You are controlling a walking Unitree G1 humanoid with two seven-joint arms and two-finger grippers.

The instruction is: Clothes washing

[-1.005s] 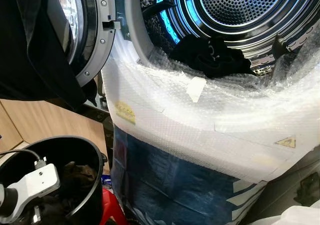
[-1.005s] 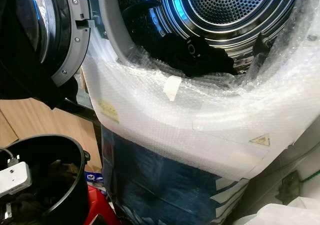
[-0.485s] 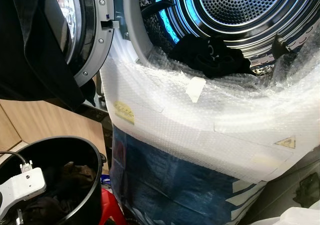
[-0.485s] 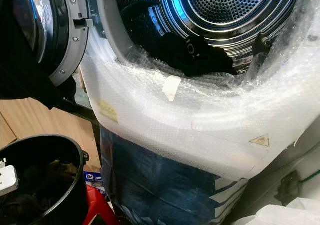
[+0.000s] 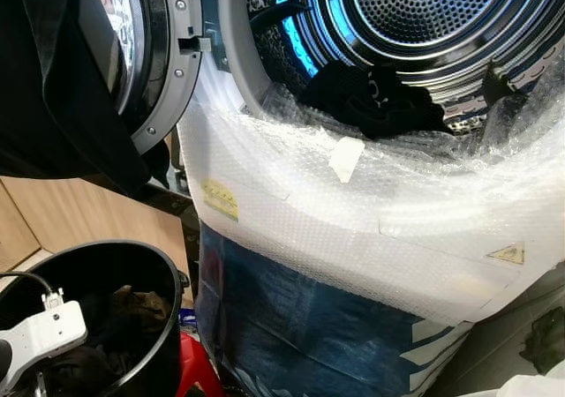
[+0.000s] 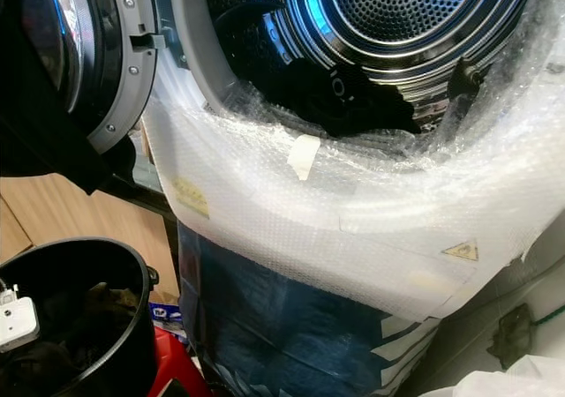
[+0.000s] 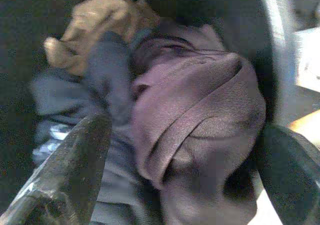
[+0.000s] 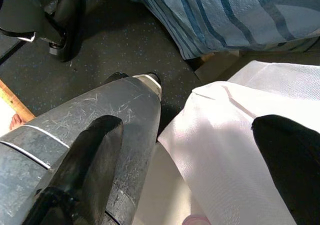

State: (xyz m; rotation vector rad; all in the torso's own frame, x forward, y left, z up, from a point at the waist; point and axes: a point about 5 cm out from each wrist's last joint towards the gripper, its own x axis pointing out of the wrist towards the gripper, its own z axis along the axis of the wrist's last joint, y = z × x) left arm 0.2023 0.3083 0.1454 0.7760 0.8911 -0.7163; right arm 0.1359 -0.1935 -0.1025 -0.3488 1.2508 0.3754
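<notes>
Washer: bubble-wrapped front-loading washing machine (image 5: 371, 229) ahead, round glass door (image 5: 154, 57) swung open to the left; a black garment (image 5: 375, 97) lies at the near lip of the steel drum (image 5: 424, 9)
Bucket: round black plastic bucket (image 5: 154, 273) at near left, dark clothes heaped inside
Left gripper (image 7: 180, 150): down in the bucket, fingers spread wide either side of a mauve crumpled cloth (image 7: 200, 115); tan cloth (image 7: 95, 25) behind
Right gripper (image 8: 200, 150): hangs low at right, fingers wide apart over white fabric (image 8: 235, 150); holding nothing
</notes>
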